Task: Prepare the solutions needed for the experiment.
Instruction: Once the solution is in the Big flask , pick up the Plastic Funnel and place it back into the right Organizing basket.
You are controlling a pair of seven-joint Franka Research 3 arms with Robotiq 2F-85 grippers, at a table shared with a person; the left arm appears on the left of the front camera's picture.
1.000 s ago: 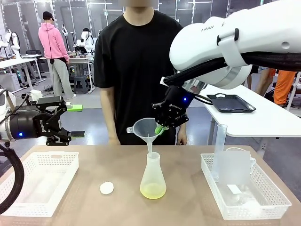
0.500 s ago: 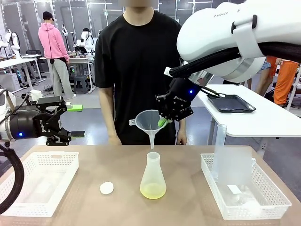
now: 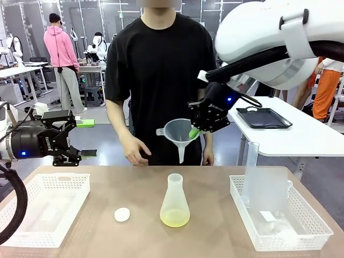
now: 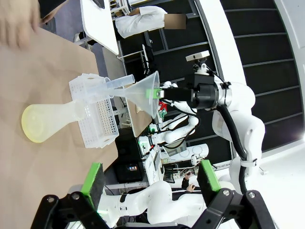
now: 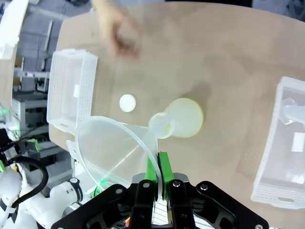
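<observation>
my right gripper (image 3: 194,133) is pinched tight on the rim of the clear funnel (image 3: 179,130). in the right wrist view the green pads (image 5: 151,168) meet on the thin wall, and the bowl spreads out to the left of the fingers. the spout hangs down past the fingertips, above the mouth of the conical flask (image 3: 174,200) and, from the front, a touch toward my right of it, with clear air between spout tip and flask lip. the solution (image 3: 174,217) is a shallow pale yellow-green layer in the flask's base, below those fingers. a white cap (image 3: 122,214) lies on the table left of the flask, apart from it. the person's hand (image 3: 137,150) hovers over the far table edge, left of the funnel and clear of it. my left gripper (image 3: 86,138) hangs with its jaws spread wide and nothing between them, up over the side of the table where the left basket (image 3: 59,178) sits. beyond its fingertips i see open air as far as the flask and funnel. the right basket (image 3: 235,189) sits below the right arm, its wall well apart from the flask, with bare tabletop between.
</observation>
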